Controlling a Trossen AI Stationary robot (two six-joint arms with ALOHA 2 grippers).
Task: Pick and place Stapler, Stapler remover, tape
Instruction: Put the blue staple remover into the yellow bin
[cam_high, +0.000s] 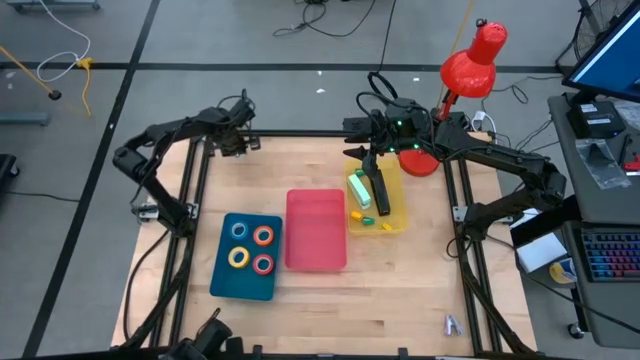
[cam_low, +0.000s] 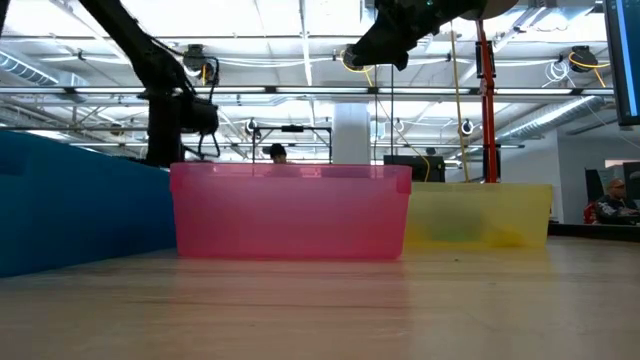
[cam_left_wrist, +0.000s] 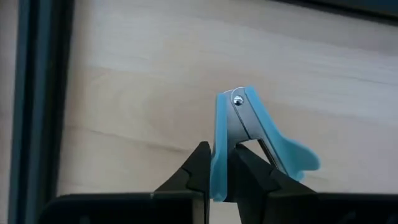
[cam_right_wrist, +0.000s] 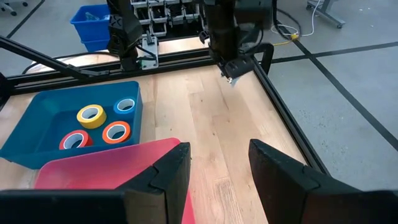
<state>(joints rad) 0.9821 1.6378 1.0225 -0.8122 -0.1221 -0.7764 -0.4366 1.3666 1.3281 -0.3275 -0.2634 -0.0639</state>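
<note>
Left wrist view: left gripper (cam_left_wrist: 214, 180) was clamped on the light-blue plastic staple remover (cam_left_wrist: 249, 134), lifted clear of the wooden table (cam_left_wrist: 137, 93), presumably for carrying to a tray.
Right gripper (cam_right_wrist: 217, 171): fingers stood partly apart, empty, above the yellow tray (cam_high: 395, 215).
Tape: four coloured rolls (cam_high: 250, 246) lay in the blue tray (cam_high: 225, 280).
Pink tray (cam_high: 316, 230): between the two.

A pale wooden table (cam_high: 400, 290) stands on a grey floor (cam_high: 250, 40) crossed by dark lines and loose cables. A red lamp (cam_high: 478, 58) rises at its far right corner. Beyond, ceiling trusses (cam_low: 300, 92) carry bright lights; a desk with a keyboard (cam_high: 610, 255) stands on the right
</note>
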